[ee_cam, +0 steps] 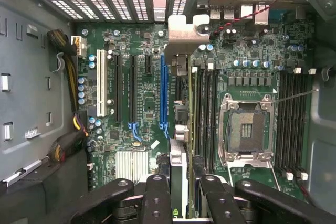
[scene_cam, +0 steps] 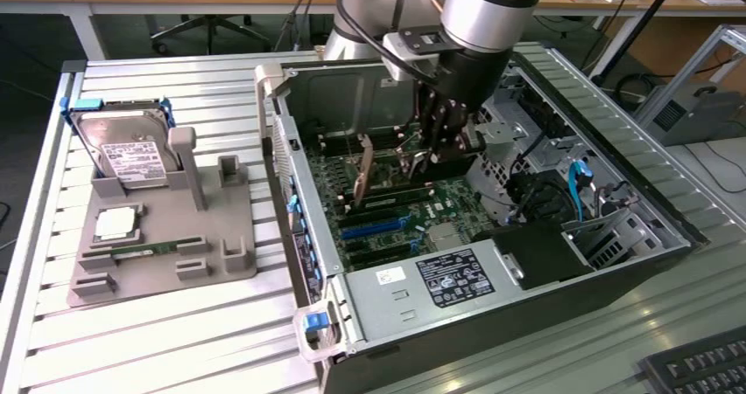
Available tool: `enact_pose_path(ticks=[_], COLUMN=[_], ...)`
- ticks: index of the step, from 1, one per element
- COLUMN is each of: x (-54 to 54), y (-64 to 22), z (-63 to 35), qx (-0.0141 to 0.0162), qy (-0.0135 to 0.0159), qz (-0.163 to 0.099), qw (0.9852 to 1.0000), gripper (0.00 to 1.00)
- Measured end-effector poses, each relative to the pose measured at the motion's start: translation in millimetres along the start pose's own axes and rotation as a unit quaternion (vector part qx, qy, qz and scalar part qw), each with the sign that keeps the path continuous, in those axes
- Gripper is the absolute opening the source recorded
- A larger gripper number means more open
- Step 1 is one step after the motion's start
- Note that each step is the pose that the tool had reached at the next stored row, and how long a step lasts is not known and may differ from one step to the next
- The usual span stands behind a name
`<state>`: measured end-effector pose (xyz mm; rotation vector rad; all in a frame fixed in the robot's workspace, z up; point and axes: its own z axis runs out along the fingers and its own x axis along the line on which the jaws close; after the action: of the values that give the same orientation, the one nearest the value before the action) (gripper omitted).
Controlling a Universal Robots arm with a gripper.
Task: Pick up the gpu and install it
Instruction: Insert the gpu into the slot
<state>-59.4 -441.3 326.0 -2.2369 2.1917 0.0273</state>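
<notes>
The gpu [scene_cam: 363, 169] is held edge-on, upright, inside the open computer case [scene_cam: 670, 228], just above the expansion slots [ee_cam: 164, 93] of the motherboard [scene_cam: 438, 228]. In the wrist view its silvery end bracket [ee_cam: 187, 34] is seen pointing toward the rear slot openings of the case, and the card's thin edge [ee_cam: 177, 150] runs back between the fingers. The hand [scene_cam: 438, 154] is clamped on the gpu, a finger pressed to either face.

Judged from here, the card could be brought down beside its slot instead of into it if the edge is slightly off line, and the contacts or the slot could be damaged. The bracket could catch on the rear frame of the case. A tilt in the grip could seat one end only.

On the power supply [scene_cam: 425, 289] a white label and a black label [scene_cam: 449, 279] are carried, but no writing can be read. On the counter [scene_cam: 175, 342] a hard drive [scene_cam: 131, 154] with a white label stands in a grey holder [scene_cam: 163, 237]; its text is also illegible.
</notes>
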Motion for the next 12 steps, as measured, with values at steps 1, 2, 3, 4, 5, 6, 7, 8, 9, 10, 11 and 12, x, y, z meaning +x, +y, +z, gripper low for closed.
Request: enact_pose_path(ticks=[1,2,3,4,5,6,7,8,9,10,11,12], x=[0.3,0.6,0.9,1.1,1.4,1.5,1.7,2.0,2.2,2.4,2.6,2.8], y=[0.3,0.6,0.9,1.1,1.3,1.4,1.5,1.8,2.0,2.1,2.1,2.3], z=[0.3,0.6,1.0,1.3,1.6,1.8,2.1,2.6,2.9,3.2,3.3,3.6], qx=[0.0000,0.0000,0.0000,0.0000,0.0000,0.0000,0.0000,0.0000,0.0000,0.0000,0.0000,0.0000], qy=[0.0000,0.0000,0.0000,0.0000,0.0000,0.0000,0.0001,0.0000,0.0000,-0.0001,0.0000,0.0000], qz=[0.000,0.000,0.000,0.000,0.000,0.000,0.000,0.000,0.000,0.000,0.000,0.000], qw=[1.0000,1.0000,1.0000,1.0000,1.0000,1.0000,1.0000,1.0000,1.0000,1.0000,1.0000,1.0000], gripper=[0.27,0.27,0.27,0.27,0.27,0.27,0.27,0.27,0.27,0.27,0.27,0.27])
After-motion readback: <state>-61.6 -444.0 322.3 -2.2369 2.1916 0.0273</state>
